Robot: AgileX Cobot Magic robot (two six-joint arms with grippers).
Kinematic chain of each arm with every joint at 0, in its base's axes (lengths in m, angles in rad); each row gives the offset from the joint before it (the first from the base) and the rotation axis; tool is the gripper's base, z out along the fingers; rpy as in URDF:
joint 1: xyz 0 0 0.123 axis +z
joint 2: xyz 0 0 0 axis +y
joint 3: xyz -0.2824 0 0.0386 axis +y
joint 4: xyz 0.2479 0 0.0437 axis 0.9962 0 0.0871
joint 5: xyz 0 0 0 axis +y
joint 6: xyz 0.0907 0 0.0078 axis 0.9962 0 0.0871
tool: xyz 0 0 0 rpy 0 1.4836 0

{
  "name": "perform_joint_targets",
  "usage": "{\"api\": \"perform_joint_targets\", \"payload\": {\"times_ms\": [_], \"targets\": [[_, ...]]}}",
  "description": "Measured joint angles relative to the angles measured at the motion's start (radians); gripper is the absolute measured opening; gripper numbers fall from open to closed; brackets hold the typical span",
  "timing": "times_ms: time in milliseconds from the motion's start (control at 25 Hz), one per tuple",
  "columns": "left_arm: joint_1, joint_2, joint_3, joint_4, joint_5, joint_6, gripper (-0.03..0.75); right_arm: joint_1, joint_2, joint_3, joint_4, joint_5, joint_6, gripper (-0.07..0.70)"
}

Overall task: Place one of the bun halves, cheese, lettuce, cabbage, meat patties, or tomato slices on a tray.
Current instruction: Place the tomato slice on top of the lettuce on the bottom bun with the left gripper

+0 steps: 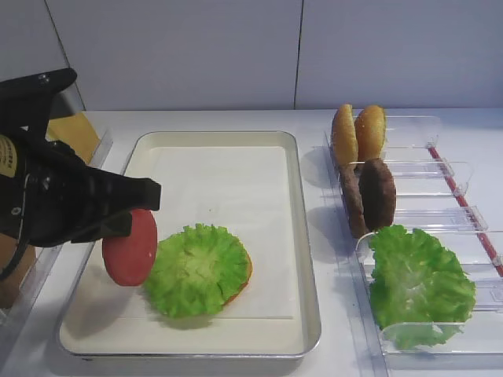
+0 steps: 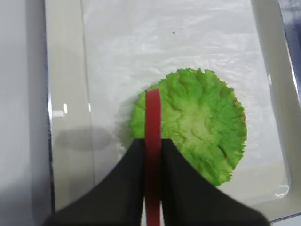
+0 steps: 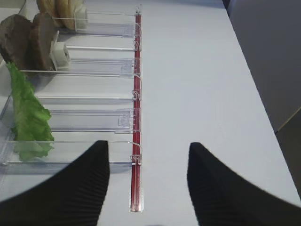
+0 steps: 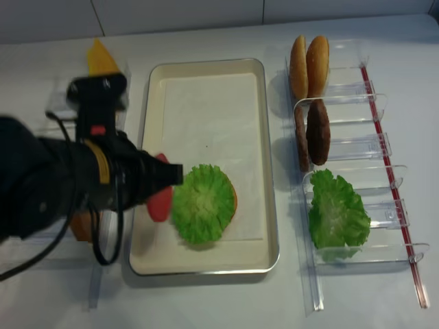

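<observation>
My left gripper (image 1: 135,210) is shut on a red tomato slice (image 1: 130,250), held on edge just above the left part of the silver tray (image 1: 311,259). In the left wrist view the tomato slice (image 2: 153,110) stands upright between the black fingers (image 2: 129,174), its far edge over the rim of a lettuce leaf (image 2: 200,127). That lettuce leaf (image 1: 196,271) lies flat on the tray's paper liner with an orange bun half (image 1: 248,273) showing under it. My right gripper (image 3: 148,147) is open and empty above the table.
Clear plastic holders (image 1: 440,169) on the right carry two bun halves (image 1: 357,129), two meat patties (image 1: 377,192) and lettuce (image 1: 416,283). A yellow cheese slice (image 1: 75,133) stands at the back left. A red strip (image 3: 137,117) runs along the holders under my right gripper.
</observation>
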Motion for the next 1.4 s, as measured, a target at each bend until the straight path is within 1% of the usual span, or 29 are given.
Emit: {"api": "perform_joint_targets", "payload": {"times_ms": [120,240,360,480,520,600,640,720,800,880,1000,1080,1280,1400], "targets": [[0.0,0.0,0.039,-0.078,-0.059,0.065,0.062,0.0,0.0,0.0,0.0,0.0,0.0,0.401],[0.0,0.0,0.049,-0.183,-0.084,0.178,0.062,0.0,0.0,0.0,0.0,0.0,0.0,0.401],[0.004,0.0,0.049,-0.327,-0.116,0.32,0.062,0.0,0.0,0.0,0.0,0.0,0.0,0.401],[0.044,0.0,0.049,-0.517,-0.121,0.517,0.062,0.0,0.0,0.0,0.0,0.0,0.002,0.401],[0.065,0.0,0.049,-0.595,-0.116,0.602,0.062,0.0,0.0,0.0,0.0,0.0,0.002,0.401],[0.122,0.0,0.049,-0.746,-0.095,0.782,0.062,0.0,0.0,0.0,0.0,0.0,0.002,0.401],[0.15,0.0,0.049,-0.831,-0.074,0.86,0.062,0.0,0.0,0.0,0.0,0.0,0.002,0.401],[0.224,0.002,0.049,-0.987,-0.015,1.046,0.062,0.0,0.0,0.0,0.0,0.0,0.002,0.401],[0.29,0.019,0.049,-1.148,0.05,1.202,0.062,0.0,0.0,0.0,0.0,0.0,0.002,0.401],[0.348,0.054,0.05,-1.265,0.116,1.325,0.062,0.0,0.0,0.0,0.0,0.0,0.002,0.401],[0.4,0.13,0.05,-1.373,0.197,1.419,0.062,0.0,0.0,0.0,0.0,0.0,0.002,0.401],[0.414,0.19,0.05,-1.418,0.235,1.452,0.062,0.0,0.0,0.0,0.0,0.0,0.002,0.401],[0.416,0.316,0.05,-1.523,0.288,1.532,0.062,0.0,0.0,0.0,0.0,0.0,0.002,0.401],[0.416,0.363,0.05,-1.549,0.305,1.555,0.062,0.0,0.0,0.0,0.0,0.0,0.002,0.401]]}}
